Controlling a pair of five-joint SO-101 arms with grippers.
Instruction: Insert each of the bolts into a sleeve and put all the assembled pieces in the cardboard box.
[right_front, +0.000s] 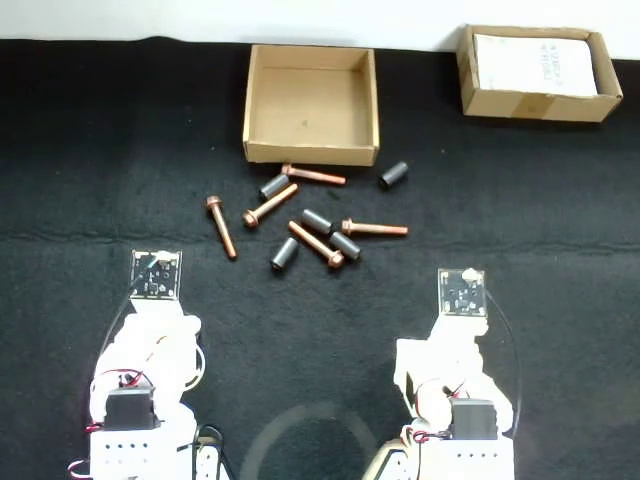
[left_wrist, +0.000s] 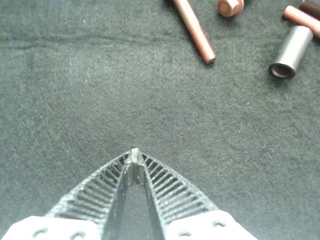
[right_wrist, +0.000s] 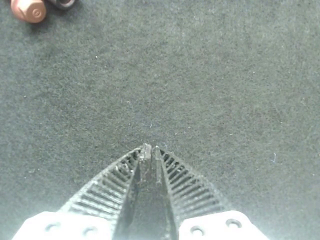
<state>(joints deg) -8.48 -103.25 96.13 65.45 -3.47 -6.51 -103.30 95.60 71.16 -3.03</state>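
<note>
**A:** From the high view, what did you have to count?

**B:** You had five bolts (right_front: 270, 205) and five sleeves (right_front: 284, 254). They lay loose and mixed in the middle of the table (right_front: 560, 250), just short of the cardboard box (right_front: 311, 152) at the far edge — it held nothing. A second box (right_front: 540, 103) sat toward the far right corner with paper (right_front: 535, 62) in it. No bolt was in a sleeve.

**A:** And the danger there?

**B:** Several pieces lay touching or very close. I judged that a grab at one could nudge its neighbour, and the round sleeves would likely roll off. You could also have dropped pieces into the wrong box.

**A:** The left wrist view?

**B:** Your left gripper (left_wrist: 134, 159) was clenched on nothing, over bare cloth. A threaded end (left_wrist: 200, 42) and one sleeve (left_wrist: 290, 52) lay ahead of it. Coming down clenched would only have shoved them, so you needed to release it first.

**A:** The right wrist view?

**B:** Your right gripper (right_wrist: 150, 152) was closed and empty too, with a bolt head (right_wrist: 28, 10) well apart from it. At insertion, a bolt tilted against the sleeve's mouth could have jammed — or knocked the sleeve away.
</note>
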